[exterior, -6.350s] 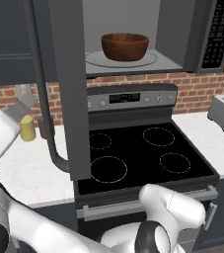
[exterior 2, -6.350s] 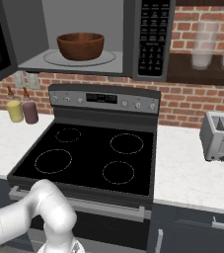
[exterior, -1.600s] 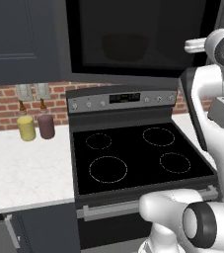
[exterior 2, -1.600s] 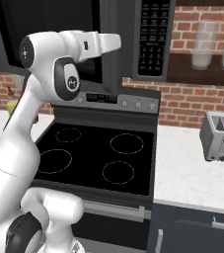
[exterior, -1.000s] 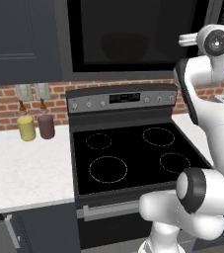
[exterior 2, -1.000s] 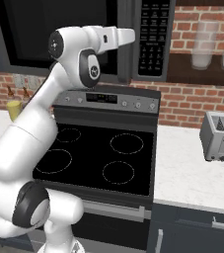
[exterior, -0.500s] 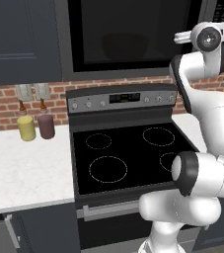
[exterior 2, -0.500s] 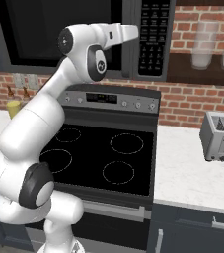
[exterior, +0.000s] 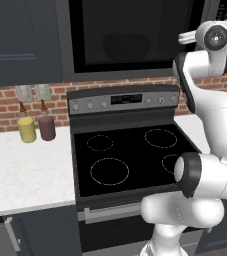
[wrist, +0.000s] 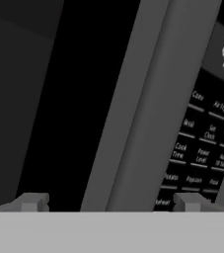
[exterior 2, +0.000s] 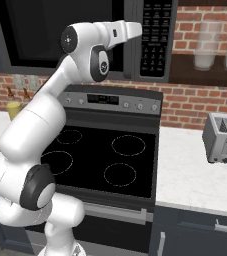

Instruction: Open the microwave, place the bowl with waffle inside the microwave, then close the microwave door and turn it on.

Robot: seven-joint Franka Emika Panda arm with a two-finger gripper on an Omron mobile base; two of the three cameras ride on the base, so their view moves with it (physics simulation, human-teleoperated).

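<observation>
The microwave [exterior: 135, 37] is mounted above the stove [exterior: 130, 155], and everything else is placed from it. Its microwave door [exterior: 130, 35] is seen shut, and behind the black window a dim rounded outline of the bowl [exterior: 126, 46] can be made out; the waffle cannot be made out. Below and to the left of the microwave, two small jars [exterior: 37, 128] are stood on the counter [exterior: 20, 170]. At the door's right edge, the gripper [wrist: 108, 202] is held with its fingertips [wrist: 32, 201] spread wide, nothing between them, close before the bar handle [wrist: 143, 99]. Just right of the handle the keypad strip [exterior 2: 156, 37] is seen. Lower right of the microwave, a toaster [exterior 2: 223, 138] is seen.
</observation>
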